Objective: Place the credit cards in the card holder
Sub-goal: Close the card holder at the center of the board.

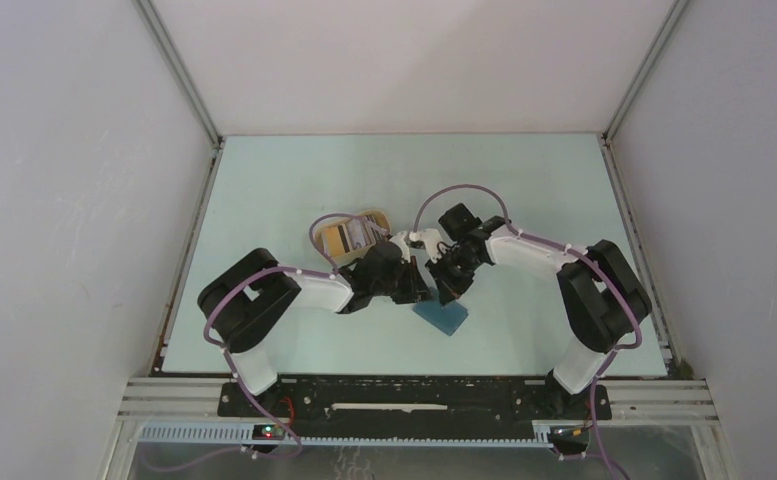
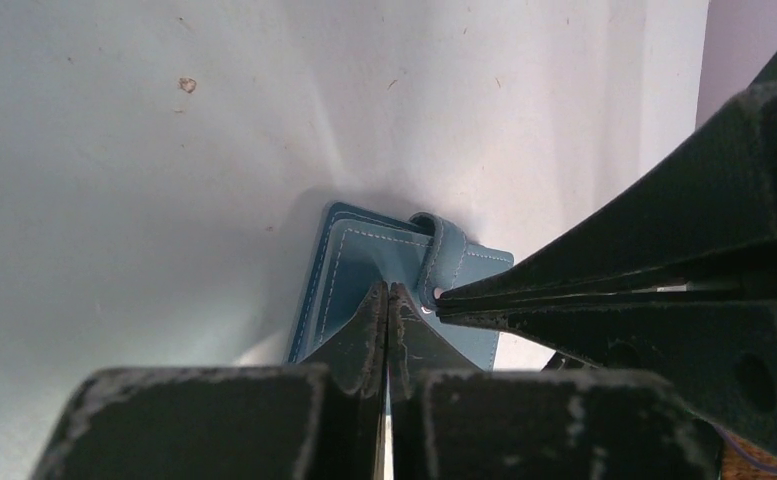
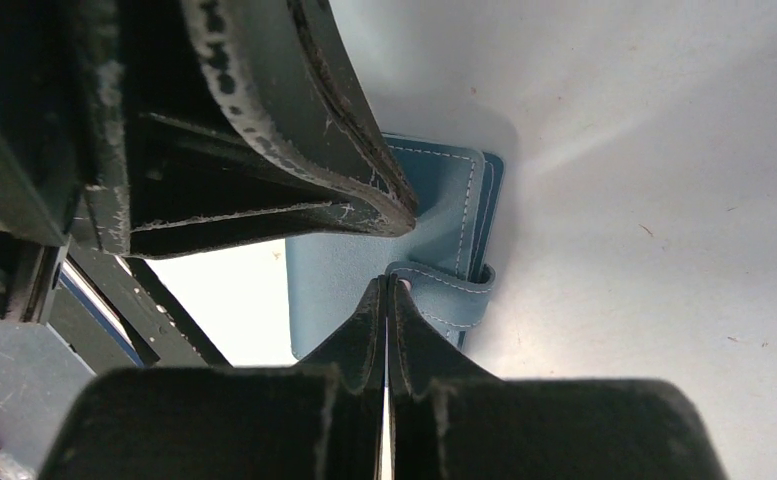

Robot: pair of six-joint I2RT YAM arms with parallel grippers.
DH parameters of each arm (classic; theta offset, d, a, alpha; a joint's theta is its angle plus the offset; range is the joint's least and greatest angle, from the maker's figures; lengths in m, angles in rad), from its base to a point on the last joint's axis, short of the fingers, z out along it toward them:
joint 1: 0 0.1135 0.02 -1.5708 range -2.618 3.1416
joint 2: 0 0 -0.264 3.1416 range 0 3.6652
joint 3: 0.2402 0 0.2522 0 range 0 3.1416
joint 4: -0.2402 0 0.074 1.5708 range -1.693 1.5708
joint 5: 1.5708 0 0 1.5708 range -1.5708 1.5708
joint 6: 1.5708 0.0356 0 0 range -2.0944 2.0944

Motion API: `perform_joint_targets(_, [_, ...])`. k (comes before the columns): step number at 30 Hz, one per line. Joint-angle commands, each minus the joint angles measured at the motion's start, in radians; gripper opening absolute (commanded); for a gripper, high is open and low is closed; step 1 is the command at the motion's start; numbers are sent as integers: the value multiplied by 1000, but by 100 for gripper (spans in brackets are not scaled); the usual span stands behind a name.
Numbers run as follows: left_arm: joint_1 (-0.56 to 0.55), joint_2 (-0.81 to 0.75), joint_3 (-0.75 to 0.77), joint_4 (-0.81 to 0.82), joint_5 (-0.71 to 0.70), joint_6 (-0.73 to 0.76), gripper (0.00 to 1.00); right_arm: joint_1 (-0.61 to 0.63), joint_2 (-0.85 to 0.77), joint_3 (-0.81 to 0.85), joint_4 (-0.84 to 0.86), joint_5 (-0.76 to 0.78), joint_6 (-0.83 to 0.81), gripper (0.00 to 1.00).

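The pale green table [image 1: 284,180] carries the blue card holder [image 1: 446,319] near its front and a tan tray [image 1: 377,214] behind, seemingly holding credit cards [image 1: 347,236].

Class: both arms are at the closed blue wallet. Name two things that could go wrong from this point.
1. The left gripper and right gripper, both shut, crowd the snap strap and could collide.
2. The card holder lies loose on the table; prying the strap may drag it instead of unsnapping it.
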Motion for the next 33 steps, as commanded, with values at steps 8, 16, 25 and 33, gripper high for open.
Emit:
perform_joint_targets(8, [-5, 26, -20, 0, -21, 76, 0, 98, 38, -15, 3, 19, -34, 0])
perform_joint_targets(16, [-4, 23, -28, 10, -18, 73, 0, 98, 88, -14, 2, 37, -7, 0])
perform_joint_targets(25, [-2, 7, -43, 18, -21, 70, 0, 134, 109, -25, -6, 58, -9, 0])
perform_joint_targets(33, [2, -1, -58, 40, -6, 61, 0, 165, 93, -67, 15, 131, -24, 0])
